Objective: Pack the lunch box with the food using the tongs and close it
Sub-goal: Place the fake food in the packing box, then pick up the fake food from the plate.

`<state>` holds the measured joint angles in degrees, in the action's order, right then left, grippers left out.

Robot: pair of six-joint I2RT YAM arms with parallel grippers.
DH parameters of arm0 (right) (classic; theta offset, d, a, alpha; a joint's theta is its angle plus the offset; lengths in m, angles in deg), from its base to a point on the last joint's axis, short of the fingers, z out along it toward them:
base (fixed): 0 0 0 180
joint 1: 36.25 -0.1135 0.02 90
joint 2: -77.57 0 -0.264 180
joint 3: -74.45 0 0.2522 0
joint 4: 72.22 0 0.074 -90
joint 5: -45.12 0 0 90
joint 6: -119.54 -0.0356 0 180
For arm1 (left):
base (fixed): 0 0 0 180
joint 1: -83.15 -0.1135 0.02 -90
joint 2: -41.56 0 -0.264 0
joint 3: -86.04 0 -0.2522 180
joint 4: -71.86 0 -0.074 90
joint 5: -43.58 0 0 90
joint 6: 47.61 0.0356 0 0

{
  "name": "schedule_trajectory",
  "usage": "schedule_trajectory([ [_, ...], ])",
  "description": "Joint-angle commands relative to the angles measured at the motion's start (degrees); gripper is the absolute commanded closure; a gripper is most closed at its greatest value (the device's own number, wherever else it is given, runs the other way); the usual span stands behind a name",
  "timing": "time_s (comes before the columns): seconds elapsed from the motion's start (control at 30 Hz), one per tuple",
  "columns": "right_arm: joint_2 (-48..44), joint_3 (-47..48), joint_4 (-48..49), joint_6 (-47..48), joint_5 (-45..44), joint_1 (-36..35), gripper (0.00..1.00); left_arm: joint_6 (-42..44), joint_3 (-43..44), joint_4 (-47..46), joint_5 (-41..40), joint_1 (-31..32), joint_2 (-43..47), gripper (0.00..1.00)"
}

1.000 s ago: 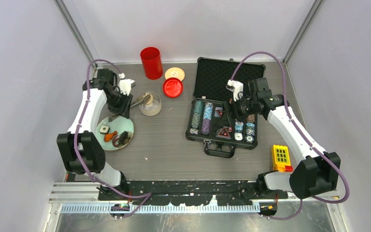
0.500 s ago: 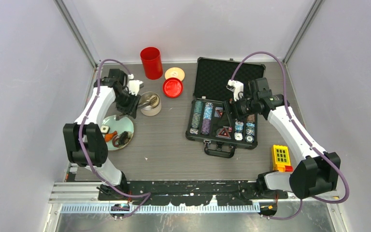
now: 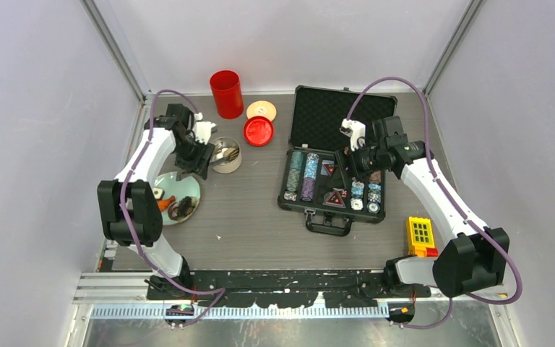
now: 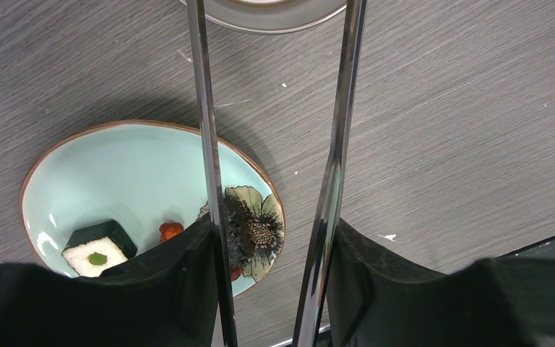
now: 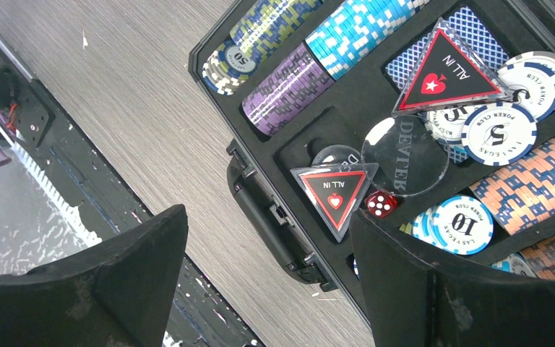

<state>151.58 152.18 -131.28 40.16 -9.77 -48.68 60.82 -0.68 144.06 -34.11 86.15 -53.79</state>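
Note:
My left gripper (image 3: pixel 202 154) (image 4: pixel 271 231) is half open around the tongs (image 4: pixel 206 144), one finger pressed against the outside of each silver arm. The arms stand well apart and run up to the lunch box (image 3: pixel 225 155) (image 4: pixel 274 13), a round steel tin; in the top view their tips lie over its inside. What is in the tin I cannot make out. Its cream-tan lid (image 3: pixel 261 110) lies behind it. Food remains on the pale blue plate (image 3: pixel 175 189) (image 4: pixel 130 170): a black-and-white square (image 4: pixel 99 249) and an orange piece (image 4: pixel 170 230). My right gripper (image 3: pixel 347 160) (image 5: pixel 267 217) hangs open and empty.
A red cup (image 3: pixel 226 93) and a red lid (image 3: pixel 258 131) stand behind the tin. An open black case of poker chips (image 3: pixel 336 173) (image 5: pixel 376 144) fills the middle right, under my right gripper. A yellow block (image 3: pixel 420 236) lies near the right arm's base.
My left arm has moved a little down and toward the tin, carrying the tongs. The tongs' arms now stand wider apart. The right arm has not moved.

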Motion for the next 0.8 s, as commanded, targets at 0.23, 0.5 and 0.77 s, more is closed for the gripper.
schedule_trajectory([
  [0.23, -0.5, -0.1, 1.2, 0.7, -0.2, 0.4, 0.13, 0.1, 5.1, 2.1, -0.2, 0.2, 5.1, 0.49],
  [0.5, -0.4, 0.1, 1.2, 0.6, 0.2, 0.4, 0.13, 1.3, 8.5, 6.6, -1.5, -0.4, 7.6, 0.49],
  [0.77, -0.4, 0.3, 0.8, 1.0, 0.7, 0.4, 0.13, 7.0, 6.4, 13.2, 1.9, -11.1, 13.2, 0.48],
])
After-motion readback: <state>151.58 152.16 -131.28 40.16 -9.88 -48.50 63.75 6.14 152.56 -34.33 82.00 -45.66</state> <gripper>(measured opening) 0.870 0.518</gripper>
